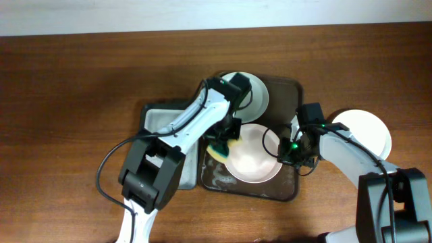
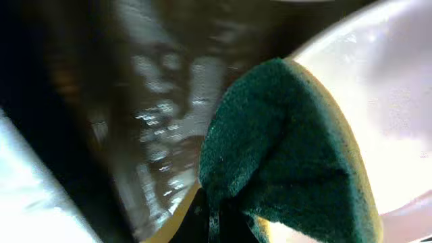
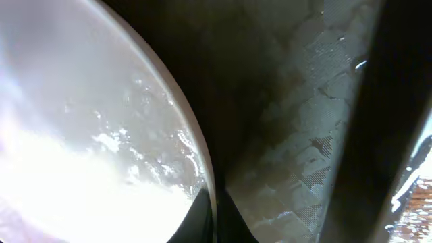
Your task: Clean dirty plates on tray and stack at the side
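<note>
We see the tray (image 2: pixel 155 128) only as a blur at 9 o'clock in the left wrist view; the sponge (image 2: pixel 283 155) runs off at 6. The right wrist view cuts the near plate (image 3: pixel 81 135) at 9. Overhead, the left arm (image 1: pixel 192 121) hides the far plate (image 1: pixel 260 98) toward 9 o'clock.

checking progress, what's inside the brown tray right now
Two plates: the front plate with a sponge at its edge, and the back plate, partly covered by the left arm. The tray floor under them is hidden.

Dark brown wooden table (image 1: pixel 67 101), grain running side to side. Beyond its far edge, a pale plain strip (image 1: pixel 202 12). Soft, even light.
</note>
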Action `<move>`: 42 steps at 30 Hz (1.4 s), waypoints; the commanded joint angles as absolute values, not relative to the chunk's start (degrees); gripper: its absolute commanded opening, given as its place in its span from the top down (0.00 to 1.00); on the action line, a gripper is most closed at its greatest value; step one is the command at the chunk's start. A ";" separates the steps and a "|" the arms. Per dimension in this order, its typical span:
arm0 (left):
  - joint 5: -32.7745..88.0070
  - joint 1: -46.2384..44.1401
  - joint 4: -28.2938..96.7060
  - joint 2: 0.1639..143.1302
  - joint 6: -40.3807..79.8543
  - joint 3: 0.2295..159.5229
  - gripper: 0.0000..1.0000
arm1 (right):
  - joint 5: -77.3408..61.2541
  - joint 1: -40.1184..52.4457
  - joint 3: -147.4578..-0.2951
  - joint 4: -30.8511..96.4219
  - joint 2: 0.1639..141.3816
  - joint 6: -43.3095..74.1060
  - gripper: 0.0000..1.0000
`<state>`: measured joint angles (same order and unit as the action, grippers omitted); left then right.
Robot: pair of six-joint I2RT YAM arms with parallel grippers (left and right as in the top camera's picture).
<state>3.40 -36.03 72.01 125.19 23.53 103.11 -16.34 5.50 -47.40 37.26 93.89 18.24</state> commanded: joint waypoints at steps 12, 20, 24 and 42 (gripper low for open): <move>5.28 -12.99 75.22 96.62 11.09 93.01 1.00 | 8.56 15.42 -52.47 49.34 68.75 16.97 0.96; 8.43 -7.16 57.67 96.33 10.61 69.43 1.00 | 42.33 36.10 -60.90 59.05 68.51 16.97 0.96; 8.43 -7.11 57.54 96.33 10.63 69.41 1.00 | 54.59 45.23 -61.32 59.83 68.49 16.97 0.96; 8.40 -7.11 57.49 96.33 10.61 69.41 1.00 | 78.74 65.71 -61.32 59.61 68.51 7.70 0.96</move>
